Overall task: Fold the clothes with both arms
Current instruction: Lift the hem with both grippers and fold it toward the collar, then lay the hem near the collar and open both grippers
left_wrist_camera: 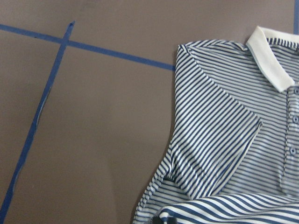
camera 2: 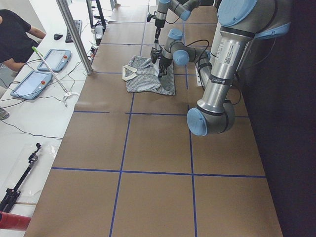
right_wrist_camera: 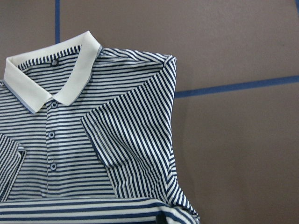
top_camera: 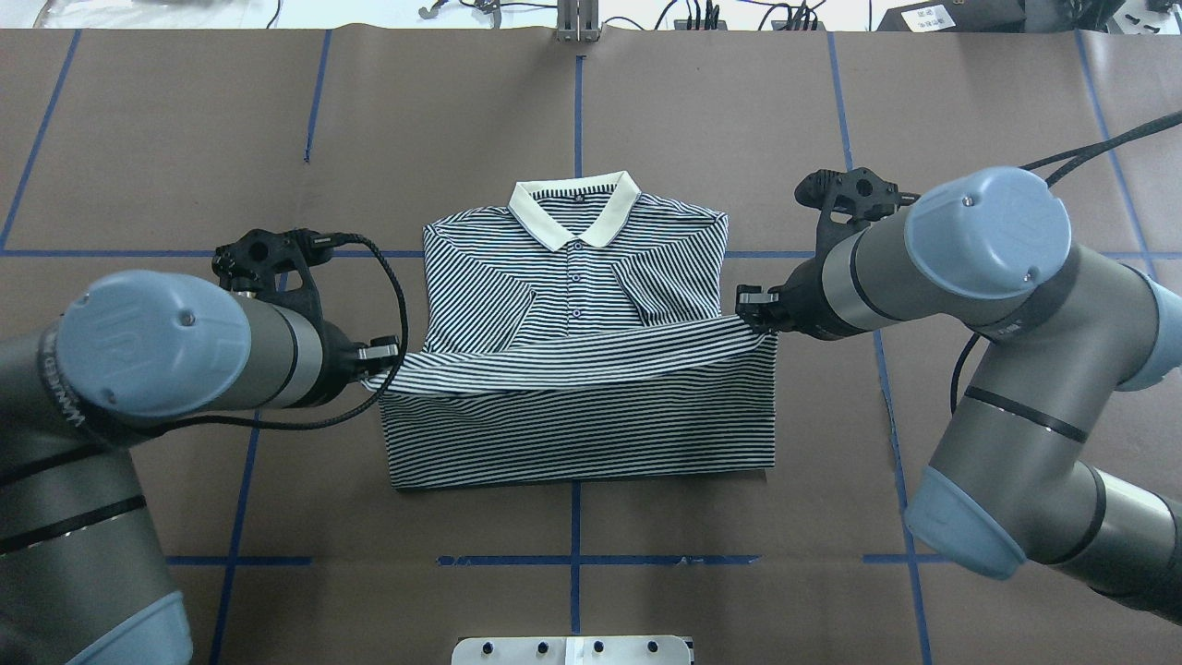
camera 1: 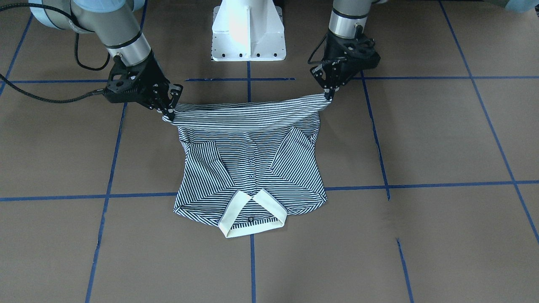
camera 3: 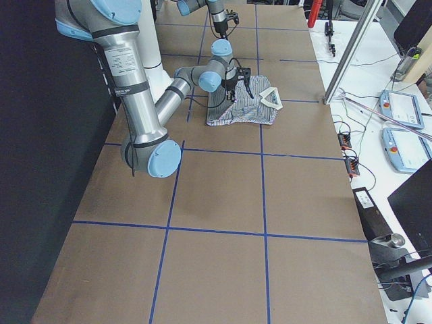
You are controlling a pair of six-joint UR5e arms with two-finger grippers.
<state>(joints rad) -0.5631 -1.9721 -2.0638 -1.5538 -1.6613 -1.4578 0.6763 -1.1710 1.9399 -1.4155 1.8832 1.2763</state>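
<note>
Your left gripper (top_camera: 377, 362) and right gripper (top_camera: 753, 316) each clamp a hem corner of the polo shirt (top_camera: 572, 434), stretching that edge above its chest. Both sleeves (top_camera: 485, 309) lie folded inward.

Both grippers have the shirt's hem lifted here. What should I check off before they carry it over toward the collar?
1. Hold of left gripper on its corner of the hem: ok, shut on it.
2. Hold of right gripper on the other corner: ok.
3. Hem square to the polo shirt: not ok, the right gripper's end sits nearer the collar.
4. Both sleeves folded inward: ok.
5. Collar lying flat: ok.
6. How much cloth each gripper pinches: cannot tell.
</note>
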